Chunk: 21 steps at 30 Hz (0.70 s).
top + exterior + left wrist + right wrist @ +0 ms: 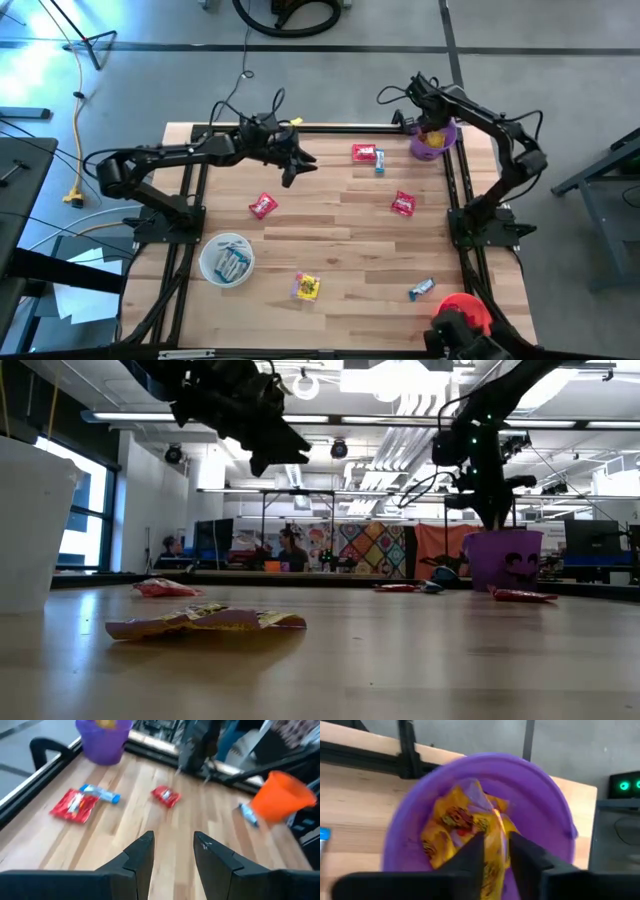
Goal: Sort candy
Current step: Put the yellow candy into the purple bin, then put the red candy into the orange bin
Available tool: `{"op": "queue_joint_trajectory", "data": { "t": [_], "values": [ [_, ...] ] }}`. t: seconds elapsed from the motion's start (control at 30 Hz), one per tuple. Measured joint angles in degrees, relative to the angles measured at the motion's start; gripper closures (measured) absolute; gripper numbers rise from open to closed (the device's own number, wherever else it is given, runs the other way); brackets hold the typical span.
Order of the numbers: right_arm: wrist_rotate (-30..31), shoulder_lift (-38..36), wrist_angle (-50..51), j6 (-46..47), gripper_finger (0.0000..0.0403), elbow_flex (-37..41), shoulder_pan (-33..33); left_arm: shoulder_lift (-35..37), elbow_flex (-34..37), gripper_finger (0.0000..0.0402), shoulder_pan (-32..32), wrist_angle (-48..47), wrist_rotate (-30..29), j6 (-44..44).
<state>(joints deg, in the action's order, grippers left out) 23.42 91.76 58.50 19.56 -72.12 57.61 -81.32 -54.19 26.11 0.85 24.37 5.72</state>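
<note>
Yellow candy (205, 622): one flat wrapper lying nearest the low camera on the wooden table (340, 250); printing on it too blurred to read. More yellow pieces (465, 832) fill the purple bowl (434, 140) at the far right corner.
Red candy: three pieces, at (263, 206), (403, 203) and (365, 153), the last touching a blue piece (380, 163). Another blue piece (422, 289) lies near the orange-red bowl (465, 312).
White bowl (227, 259): holds light blue pieces.
Right gripper (495, 851): over the purple bowl, fingers slightly parted, a yellow wrapper between them; whether gripped or let go cannot be told.
Left gripper (172, 851): above mid-table, fingers apart, empty.
</note>
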Motion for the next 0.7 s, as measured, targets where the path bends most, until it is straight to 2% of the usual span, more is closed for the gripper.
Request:
{"op": "queue_joint_trajectory", "data": {
  "t": [0.17, 0.27, 0.43, 0.5, 0.7],
  "values": [
    [-2.5, -2.0, 4.6, -0.5, 0.0222, -2.1, -0.2, 0.8, 4.7, 0.0281, 0.1, 1.2, -1.0, 0.6],
    [-4.8, -5.5, 6.4, -0.9, 0.0184, -3.6, -3.0, 1.3, 9.3, 0.0286, 0.1, 5.2, -1.2, 3.4],
    [-13.6, -11.6, 9.5, 6.8, 0.0178, -3.9, -13.3, 2.4, 13.6, 0.0291, 0.1, 8.9, -1.7, 6.7],
    [-14.2, -12.5, 12.2, 12.2, 0.0181, -3.6, -19.9, 2.7, 14.1, 0.0291, 0.1, 9.7, -1.8, 7.1],
    [-16.8, -13.4, 9.3, 32.9, 0.0183, 8.4, -36.4, 2.8, 14.1, 0.0291, 0.1, 11.3, -3.6, 6.6]
  ]
}}
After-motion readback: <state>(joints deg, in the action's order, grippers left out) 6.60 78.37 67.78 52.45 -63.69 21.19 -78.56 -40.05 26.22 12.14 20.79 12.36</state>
